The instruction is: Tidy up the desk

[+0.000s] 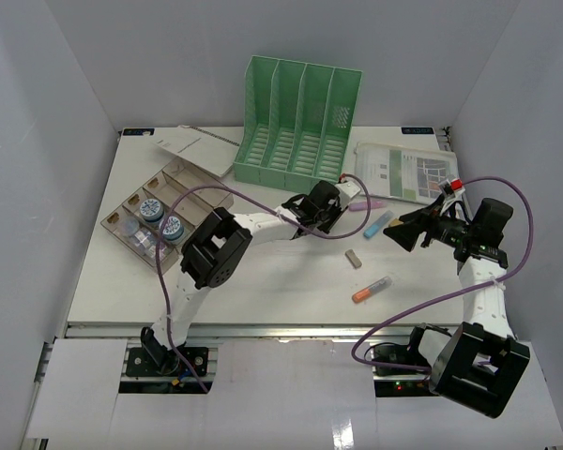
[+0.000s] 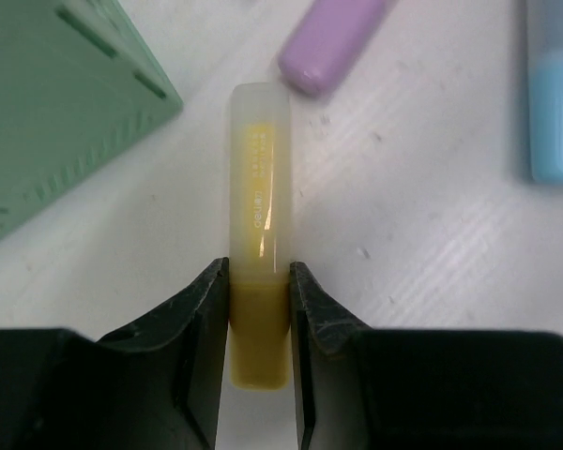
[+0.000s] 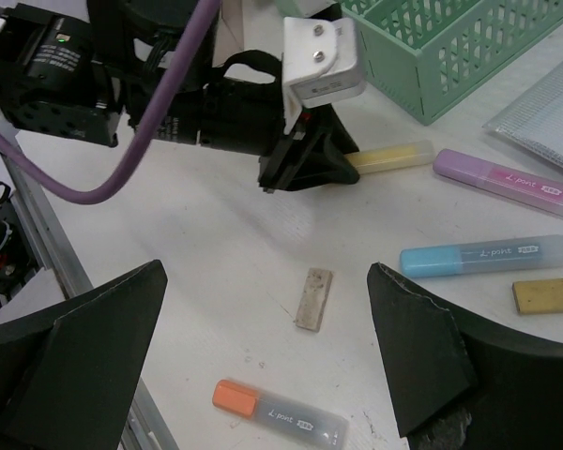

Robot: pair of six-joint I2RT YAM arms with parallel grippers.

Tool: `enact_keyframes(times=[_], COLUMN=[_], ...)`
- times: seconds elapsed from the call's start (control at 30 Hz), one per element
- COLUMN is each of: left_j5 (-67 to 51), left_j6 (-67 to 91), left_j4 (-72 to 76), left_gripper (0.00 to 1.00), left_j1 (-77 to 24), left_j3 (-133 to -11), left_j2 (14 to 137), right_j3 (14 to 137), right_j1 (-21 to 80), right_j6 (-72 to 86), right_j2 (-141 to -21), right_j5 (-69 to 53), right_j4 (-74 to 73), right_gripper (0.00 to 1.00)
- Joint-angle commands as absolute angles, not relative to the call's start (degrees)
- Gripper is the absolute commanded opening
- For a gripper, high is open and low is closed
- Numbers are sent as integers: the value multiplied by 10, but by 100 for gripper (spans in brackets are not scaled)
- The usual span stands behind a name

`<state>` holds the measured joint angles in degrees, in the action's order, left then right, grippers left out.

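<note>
The white desk [image 1: 263, 272] holds scattered stationery. My left gripper [image 2: 260, 291] is shut on the rear end of a yellow highlighter [image 2: 260, 187], which lies flat on the desk just in front of the green file rack [image 2: 47, 103]. In the top view the left gripper [image 1: 341, 203] is at mid desk. The right wrist view also shows the highlighter [image 3: 389, 157]. My right gripper [image 3: 267, 281] is open and empty, hovering above the desk's right part [image 1: 403, 232].
A purple highlighter [image 1: 371, 202], a blue highlighter [image 1: 377, 224], a beige eraser [image 1: 354, 258] and an orange highlighter [image 1: 371, 289] lie between the arms. A yellow eraser [image 3: 542, 295] lies near the blue one. A clear compartment box [image 1: 159, 216] sits left, papers [image 1: 408, 171] back right.
</note>
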<state>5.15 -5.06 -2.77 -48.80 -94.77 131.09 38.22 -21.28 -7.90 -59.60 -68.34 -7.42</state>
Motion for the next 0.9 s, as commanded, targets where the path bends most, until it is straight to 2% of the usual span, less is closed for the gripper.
enact_keyframes(times=[0.0, 0.2, 0.33, 0.53, 0.7, 0.87], left_j5=[40, 36, 7, -58, -65, 24], left_j6=[-31, 48, 116, 210, 262, 343], left_j4=[-16, -21, -25, -10, -20, -73], left_gripper=[13, 8, 5, 0, 0, 0], left_j1=[-499, -489, -441, -283, -147, -77], left_j3=[-865, -730, -642, -514, -495, -539], left_j2=[1172, 1039, 927, 790, 738, 763], right_j3=[390, 389, 388, 388, 388, 389], right_j1=[-216, -217, -218, -218, -218, -218], right_j6=[-79, -80, -79, -79, -78, -78], right_j2=[-592, -589, -587, -586, -586, -586], right_j5=[-694, -695, -697, -699, -699, -698], right_j4=[-60, -61, -61, -60, -60, -60], right_gripper=[94, 94, 94, 94, 94, 94])
